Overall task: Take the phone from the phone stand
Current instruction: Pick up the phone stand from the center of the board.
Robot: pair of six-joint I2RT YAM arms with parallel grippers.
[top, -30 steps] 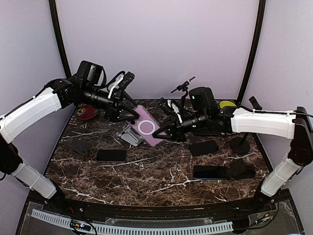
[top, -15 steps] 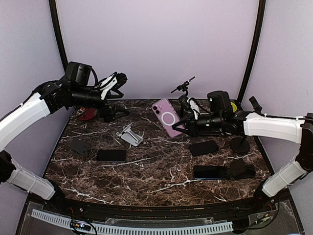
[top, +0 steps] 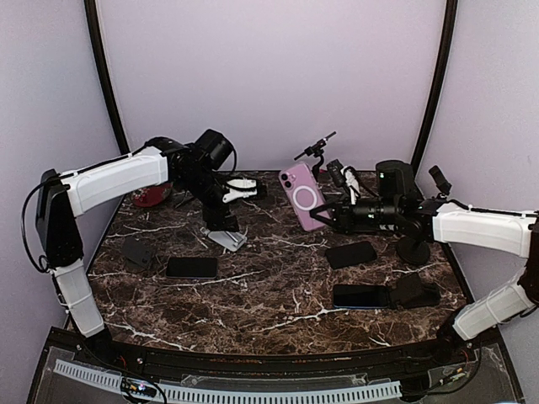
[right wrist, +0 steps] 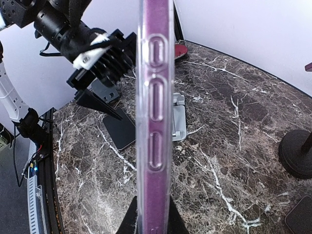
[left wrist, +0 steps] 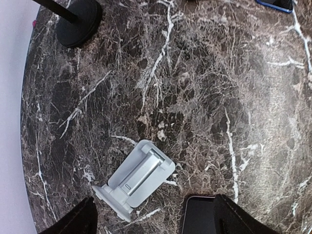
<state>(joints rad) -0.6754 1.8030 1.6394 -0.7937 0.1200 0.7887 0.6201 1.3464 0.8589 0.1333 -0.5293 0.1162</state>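
Currently, pink phone (top: pixel 301 196) held upright above the tabletop (top: pixel 278 290) at far centre, pinched in right gripper (top: pixel 324 215), grey phone stand (top: pixel 226 236) to its near left, left gripper (top: pixel 242 186) spread wide above it.

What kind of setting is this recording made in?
Probably a lab test booth: plain lilac walls enclose a marble-patterned table, with a grey phone stand and a pink-cased phone as props.
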